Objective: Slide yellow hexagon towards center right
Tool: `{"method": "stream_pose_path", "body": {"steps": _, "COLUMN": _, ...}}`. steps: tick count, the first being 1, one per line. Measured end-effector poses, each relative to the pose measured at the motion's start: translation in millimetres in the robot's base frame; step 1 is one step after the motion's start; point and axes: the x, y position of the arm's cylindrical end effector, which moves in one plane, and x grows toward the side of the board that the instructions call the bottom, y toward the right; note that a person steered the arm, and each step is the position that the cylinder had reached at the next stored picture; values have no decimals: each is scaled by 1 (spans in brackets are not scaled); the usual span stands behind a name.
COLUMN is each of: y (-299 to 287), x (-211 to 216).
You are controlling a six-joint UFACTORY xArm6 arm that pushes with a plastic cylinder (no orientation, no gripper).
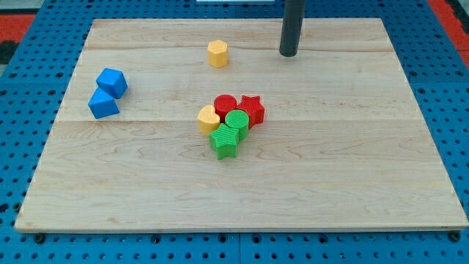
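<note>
The yellow hexagon (217, 53) stands alone near the view's top, a little left of the middle. My tip (288, 53) rests on the board to the hexagon's right, at about the same height in the view, with a clear gap between them. The rod rises straight up out of the view's top.
A cluster sits at the middle of the wooden board (366, 147): a yellow heart (208, 119), a red cylinder (225, 105), a red star (251, 110), a green cylinder (237, 122) and a green star (225, 141). Two blue blocks (111, 81) (102, 103) sit at the left.
</note>
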Motion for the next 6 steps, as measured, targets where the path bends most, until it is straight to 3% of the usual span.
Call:
{"method": "stream_pose_path", "body": {"steps": 1, "y": -79, "x": -44}}
{"method": "stream_pose_path", "body": {"steps": 2, "y": -188, "x": -32}}
{"method": "stream_pose_path", "body": {"steps": 3, "y": -124, "x": 26}}
{"method": "stream_pose_path", "body": {"steps": 4, "y": -15, "x": 59}}
{"method": "stream_pose_path", "body": {"steps": 5, "y": 13, "x": 71}}
{"method": "stream_pose_path", "body": {"steps": 6, "y": 54, "x": 41}}
